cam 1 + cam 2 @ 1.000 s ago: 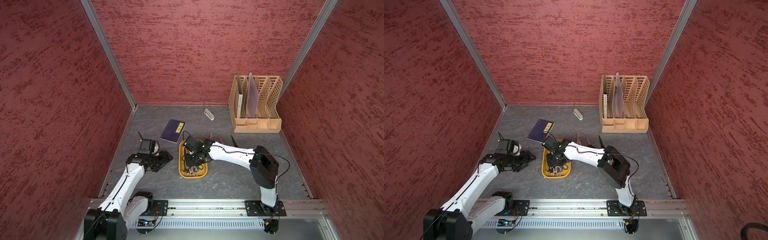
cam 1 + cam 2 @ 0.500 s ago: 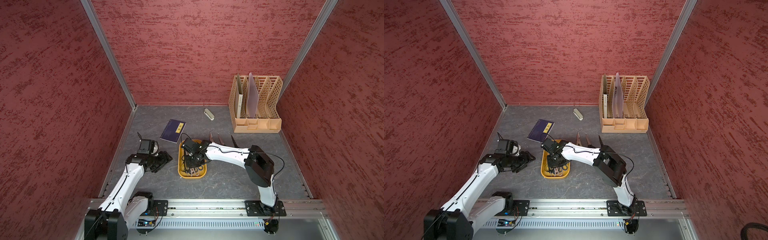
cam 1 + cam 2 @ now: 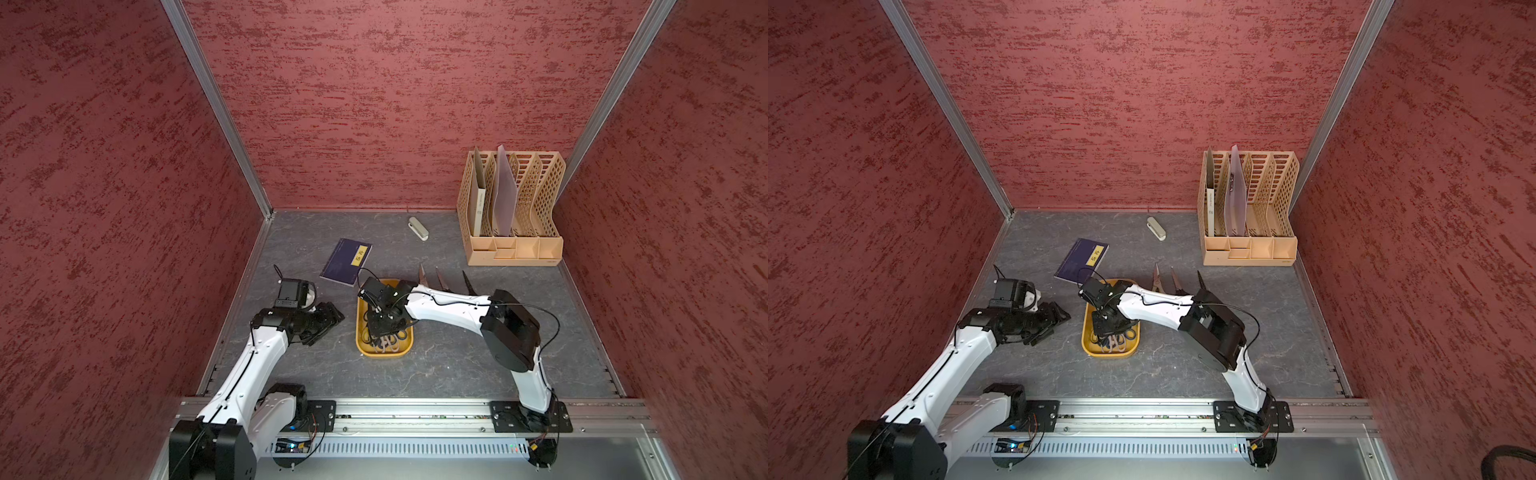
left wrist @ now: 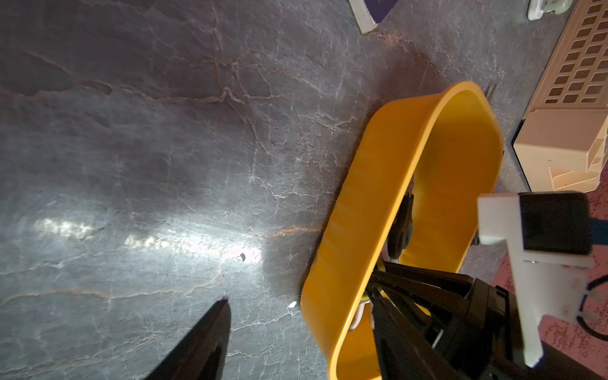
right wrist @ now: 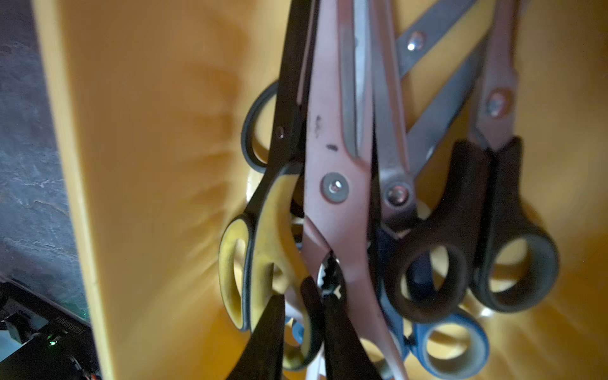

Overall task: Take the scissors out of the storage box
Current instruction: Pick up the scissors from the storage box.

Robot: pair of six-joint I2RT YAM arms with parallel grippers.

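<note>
Well, table point(image 3: 436, 374): grey stone-look slab, matte.
storage box point(image 3: 386, 354): mustard plastic, shallow, rounded corners; scissors point(image 5: 394, 194) heaped inside, loops tangled.
right gripper point(image 5: 294, 296): in the box, jaws narrow, straddling the cream handle point(image 5: 269, 237); firm hold, can't tell.
left gripper point(image 3: 330, 318): jaws wide, empty, beside box.
do it well: pinch fully, lift straight and slow; slick steel blades overlap, may drag neighbours.

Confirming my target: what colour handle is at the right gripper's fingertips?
Cream-yellow handle, black-edged; right wrist view.

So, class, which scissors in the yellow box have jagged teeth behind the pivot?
The pinkish shears, lying beside the yellow-handled pair; no other pair shows such teeth.
</note>
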